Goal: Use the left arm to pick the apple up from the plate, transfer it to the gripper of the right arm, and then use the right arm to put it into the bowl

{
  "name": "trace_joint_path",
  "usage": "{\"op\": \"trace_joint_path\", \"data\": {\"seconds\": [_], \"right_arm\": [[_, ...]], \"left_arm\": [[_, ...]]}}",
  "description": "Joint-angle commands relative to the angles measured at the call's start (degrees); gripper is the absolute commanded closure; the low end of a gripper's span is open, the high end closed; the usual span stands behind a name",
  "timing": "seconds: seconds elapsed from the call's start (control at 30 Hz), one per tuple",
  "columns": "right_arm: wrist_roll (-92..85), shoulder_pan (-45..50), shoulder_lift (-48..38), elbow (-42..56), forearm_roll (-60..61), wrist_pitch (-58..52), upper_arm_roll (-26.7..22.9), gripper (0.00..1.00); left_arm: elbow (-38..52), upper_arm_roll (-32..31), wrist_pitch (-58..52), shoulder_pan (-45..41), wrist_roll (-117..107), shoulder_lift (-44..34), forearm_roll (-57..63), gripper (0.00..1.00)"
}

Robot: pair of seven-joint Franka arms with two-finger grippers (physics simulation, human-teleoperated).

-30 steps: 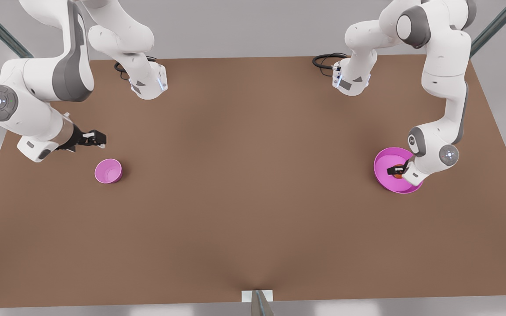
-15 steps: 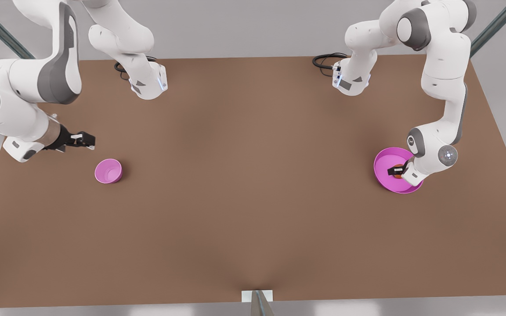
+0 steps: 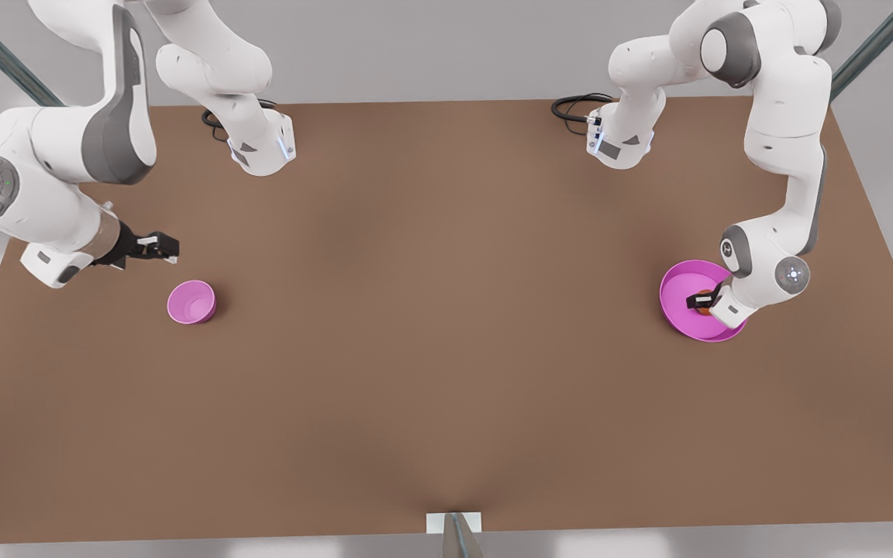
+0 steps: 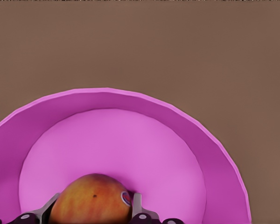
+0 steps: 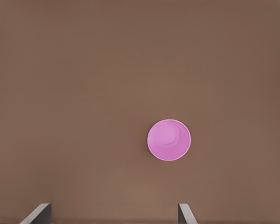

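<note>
Left gripper (image 3: 701,299) is down in the plate (image 3: 679,279) at the front view's right, fingers (image 4: 137,208) clamped on the apple (image 4: 91,200) (it sits on the plate). Right gripper (image 3: 161,247) hovers spread wide near the bowl (image 3: 191,302).

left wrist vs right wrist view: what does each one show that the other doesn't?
Left wrist view: the apple on the plate, with the left gripper and its jaws set against either side of the apple.

Right wrist view: the bowl, standing alone with nothing in it, and the right gripper with its jaws wide apart and holding nothing.

Both: the brown table.
</note>
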Motion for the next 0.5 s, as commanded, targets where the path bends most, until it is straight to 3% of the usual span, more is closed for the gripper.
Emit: {"op": "trace_joint_path", "data": {"seconds": [0.0,0.13,0.2,0.3,0.37,0.47], "right_arm": [[-0.3,-0.1,0.0,0.2,0.0,0.0,0.0,0.0],[-0.4,0.6,4.6,4.4,0.1,-0.2,0.4,0.0],[-0.9,1.1,9.4,11.7,0.6,-2.0,0.7,0.0],[-1.4,1.4,12.1,16.8,1.3,-2.4,0.8,0.0],[-4.0,0.7,17.1,21.9,9.3,-2.4,0.5,0.0],[-10.1,-1.7,23.3,23.2,24.1,-2.0,0.5,0.0]], "left_arm": [[0.1,-0.1,-0.5,-0.1,0.2,-1.5,-0.3,0.29],[1.8,-0.8,-6.3,-0.6,-0.2,-3.2,-11.7,0.31],[2.1,-1.1,-7.5,-0.6,-0.2,-3.2,-15.5,0.31],[2.2,-1.3,-7.6,-0.8,-0.2,-4.0,-16.8,0.31],[4.0,-1.5,-10.6,-0.8,-0.2,-4.0,-19.3,0.32],[9.0,-5.2,-14.9,-3.0,-0.7,-3.9,-33.7,0.32]]}}
